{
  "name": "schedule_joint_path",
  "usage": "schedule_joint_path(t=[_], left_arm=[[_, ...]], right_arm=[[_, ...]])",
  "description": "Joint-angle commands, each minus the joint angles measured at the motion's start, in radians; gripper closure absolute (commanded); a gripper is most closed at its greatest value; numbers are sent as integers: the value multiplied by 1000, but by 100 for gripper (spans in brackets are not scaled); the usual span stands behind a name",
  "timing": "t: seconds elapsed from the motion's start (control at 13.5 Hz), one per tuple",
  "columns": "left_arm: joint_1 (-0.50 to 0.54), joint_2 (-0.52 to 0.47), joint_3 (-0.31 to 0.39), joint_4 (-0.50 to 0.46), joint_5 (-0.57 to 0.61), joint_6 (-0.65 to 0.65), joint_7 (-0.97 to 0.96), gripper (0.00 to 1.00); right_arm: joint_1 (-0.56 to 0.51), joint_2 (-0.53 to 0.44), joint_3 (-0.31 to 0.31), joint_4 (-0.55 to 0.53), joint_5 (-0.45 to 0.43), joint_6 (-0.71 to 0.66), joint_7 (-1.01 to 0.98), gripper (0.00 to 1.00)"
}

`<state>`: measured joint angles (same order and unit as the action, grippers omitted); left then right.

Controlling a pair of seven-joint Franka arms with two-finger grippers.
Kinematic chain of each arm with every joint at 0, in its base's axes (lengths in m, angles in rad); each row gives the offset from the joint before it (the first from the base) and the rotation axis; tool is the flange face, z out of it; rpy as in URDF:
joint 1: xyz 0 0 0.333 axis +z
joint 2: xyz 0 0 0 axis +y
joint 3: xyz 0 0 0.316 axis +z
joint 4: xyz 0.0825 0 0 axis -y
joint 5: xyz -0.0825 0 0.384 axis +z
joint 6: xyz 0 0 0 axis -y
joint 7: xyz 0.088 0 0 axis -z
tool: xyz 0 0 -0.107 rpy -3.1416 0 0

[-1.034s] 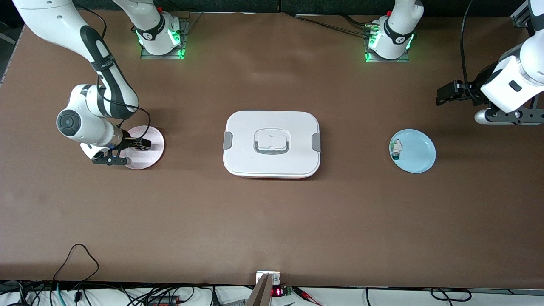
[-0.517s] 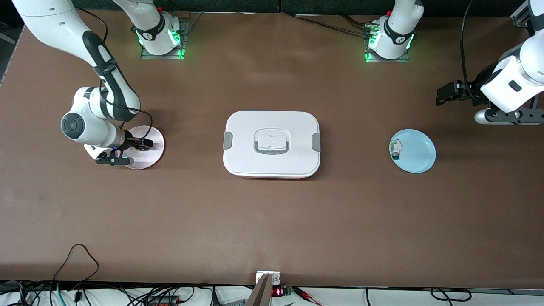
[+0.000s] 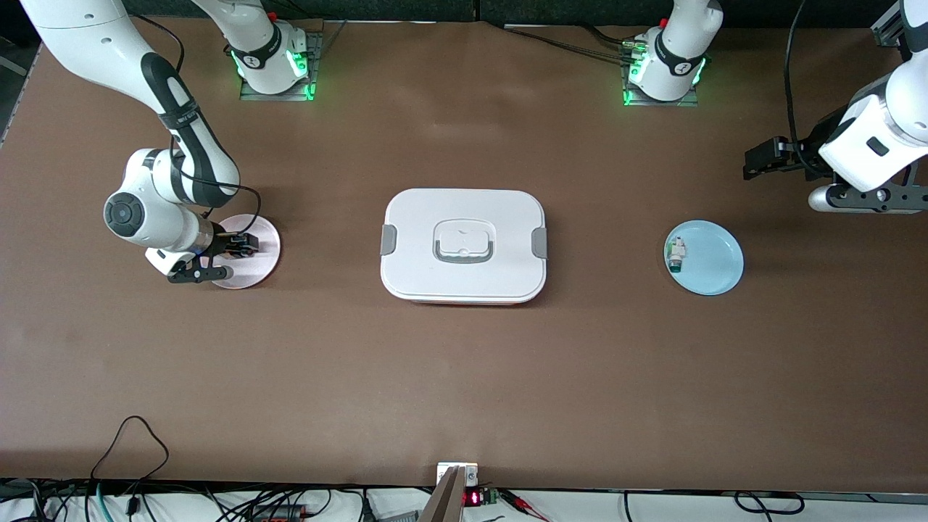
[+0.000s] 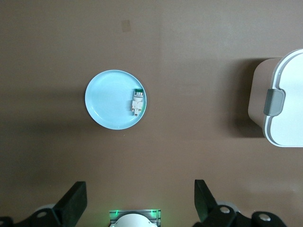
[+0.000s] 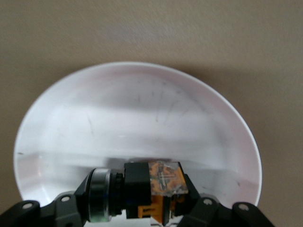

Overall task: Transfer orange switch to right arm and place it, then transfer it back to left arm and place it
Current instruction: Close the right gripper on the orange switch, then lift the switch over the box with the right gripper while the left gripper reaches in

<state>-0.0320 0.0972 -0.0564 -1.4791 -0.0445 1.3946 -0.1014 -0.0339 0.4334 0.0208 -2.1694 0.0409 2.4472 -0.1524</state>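
The orange switch [image 5: 152,190], black with an orange part, is clamped between the fingers of my right gripper [image 5: 142,204]. That gripper [image 3: 239,246] is low over the pink plate [image 3: 264,267] at the right arm's end of the table; I cannot tell whether the switch touches the plate [image 5: 142,113]. The switch itself is too small to make out in the front view. The white box [image 3: 464,246] stands at the table's middle. My left gripper [image 3: 760,161] waits in the air, open and empty, its fingers wide apart in the left wrist view [image 4: 140,198].
A light blue plate [image 3: 714,264] lies toward the left arm's end of the table, holding a small white part with a green end [image 3: 676,255]. The plate [image 4: 106,106], the part [image 4: 137,100] and one end of the box [image 4: 286,99] show in the left wrist view.
My right arm's wrist has come down slightly while its gripper stays over the pink plate. The left arm has barely moved.
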Motion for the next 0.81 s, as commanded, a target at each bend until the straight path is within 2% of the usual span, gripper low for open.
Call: schedule_joint_path(t=[0.0, 0.15, 0.3, 0.52, 0.74], left_arm=[[3, -11, -6, 6, 6, -14, 2, 0], [3, -11, -6, 6, 6, -14, 2, 0], [3, -11, -6, 6, 6, -14, 2, 0], [3, -11, -6, 6, 6, -14, 2, 0], [3, -11, -6, 6, 6, -14, 2, 0]], right_arm=[[-17, -74, 37, 32, 28, -75, -33, 66], [-17, -122, 48, 84, 27, -155, -38, 66], [-17, -172, 96, 155, 25, -216, -68, 67], [-9, -228, 103, 276, 20, -388, -88, 68], [-9, -243, 122, 402, 28, -537, -128, 68]])
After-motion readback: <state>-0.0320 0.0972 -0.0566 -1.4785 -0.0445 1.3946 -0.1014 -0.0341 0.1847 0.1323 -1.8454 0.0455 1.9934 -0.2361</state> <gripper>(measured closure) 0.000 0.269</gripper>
